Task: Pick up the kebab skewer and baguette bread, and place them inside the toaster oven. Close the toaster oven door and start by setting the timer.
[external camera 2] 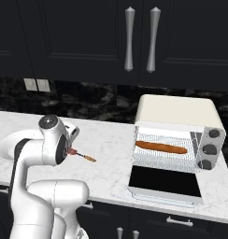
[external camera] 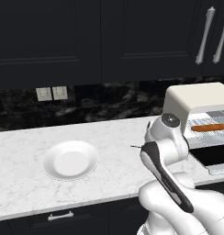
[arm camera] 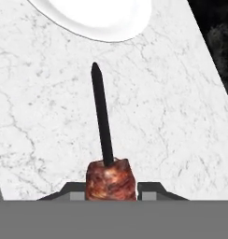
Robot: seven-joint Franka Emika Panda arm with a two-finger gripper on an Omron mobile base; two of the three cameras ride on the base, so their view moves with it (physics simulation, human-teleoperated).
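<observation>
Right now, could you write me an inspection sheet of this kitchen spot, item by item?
Surface: white marble counter.
Job's things: baguette on the rack in the toaster oven; oven door down; skewer held.
Clutter: white plate, nothing on it.
Gripper: gripper shut on a meat chunk of the skewer, above the counter.
Cables: nothing seen.
Surroundings: dark cabinets, wall outlets.

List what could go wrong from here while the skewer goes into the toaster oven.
1. The gripper is shut on the kebab skewer at one meat chunk only, so the long stick could swing or slip out.
2. The baguette bread already lies on the rack; the skewer may push it.
3. The toaster oven door hangs open, so a low approach could hit it.
</observation>
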